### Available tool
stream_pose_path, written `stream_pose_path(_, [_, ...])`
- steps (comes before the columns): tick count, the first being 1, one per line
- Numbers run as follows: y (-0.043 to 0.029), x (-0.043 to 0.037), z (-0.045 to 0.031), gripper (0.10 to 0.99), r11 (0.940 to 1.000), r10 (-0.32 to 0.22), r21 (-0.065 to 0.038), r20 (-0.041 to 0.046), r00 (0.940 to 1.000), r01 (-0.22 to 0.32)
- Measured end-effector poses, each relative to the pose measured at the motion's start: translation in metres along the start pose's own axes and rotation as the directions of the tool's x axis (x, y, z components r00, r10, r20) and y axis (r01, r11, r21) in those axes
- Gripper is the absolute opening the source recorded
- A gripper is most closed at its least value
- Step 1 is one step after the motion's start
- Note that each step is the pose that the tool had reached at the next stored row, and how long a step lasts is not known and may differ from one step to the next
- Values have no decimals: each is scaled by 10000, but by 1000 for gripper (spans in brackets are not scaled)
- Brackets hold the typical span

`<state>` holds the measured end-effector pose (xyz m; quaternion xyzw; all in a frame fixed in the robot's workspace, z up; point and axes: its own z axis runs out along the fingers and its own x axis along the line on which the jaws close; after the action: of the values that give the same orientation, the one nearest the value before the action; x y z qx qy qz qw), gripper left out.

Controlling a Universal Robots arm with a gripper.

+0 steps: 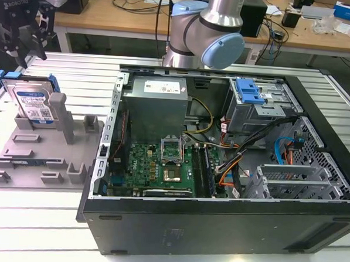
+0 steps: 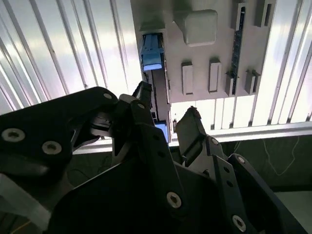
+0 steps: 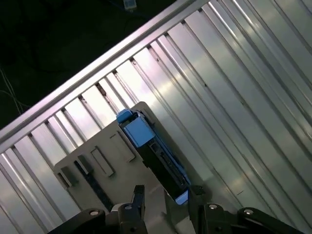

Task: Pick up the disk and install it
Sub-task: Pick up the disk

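The disk (image 1: 32, 102) stands on edge in a slot of the grey fixture (image 1: 44, 154) at the exterior view's left, its blue carrier frame round it and its white-and-blue label showing. My gripper (image 1: 29, 52) hangs just above its top edge, open and holding nothing. In both wrist views the disk (image 2: 152, 56) (image 3: 141, 131) appears edge-on, running down between the two black fingers (image 2: 190, 122) (image 3: 138, 195). The gripper (image 2: 165, 105) (image 3: 166, 191) straddles the disk's line without closing on it.
An open computer case (image 1: 217, 227) lies on the ribbed metal table (image 1: 34, 241) beside the fixture. Inside it are a grey power-supply box (image 1: 156, 103), a motherboard (image 1: 161, 165), cables and a drive bay with a blue latch (image 1: 249, 91). The arm's base (image 1: 206, 39) stands behind the case.
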<state>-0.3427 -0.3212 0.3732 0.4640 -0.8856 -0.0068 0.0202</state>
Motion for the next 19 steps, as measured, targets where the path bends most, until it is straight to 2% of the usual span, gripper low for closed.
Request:
stream_pose_path(3, [4, -6, 4, 482, 9985, -553, 31, -9, 9985, 553])
stream_pose_path(5, [10, -15, 9, 482, 9942, -1071, 62, -21, 9942, 1071])
stream_pose_path(10, [15, -23, 15, 482, 9821, -1882, 104, -44, 9821, 1883])
stream_pose_path(12, [16, -25, 17, 482, 9751, -2216, 119, -52, 9751, 2216])
stream_pose_path(14, [20, -30, 19, 482, 9646, -2634, 142, -63, 9647, 2634])
stream_pose_path(16, [20, -30, 19, 482, 9583, -2853, 150, -71, 9584, 2854])
stream_pose_path(17, [20, -31, 19, 482, 9563, -2919, 157, -88, 9564, 2920])
stream_pose_path(19, [21, -31, 19, 482, 9559, -2931, 158, -95, 9560, 2932])
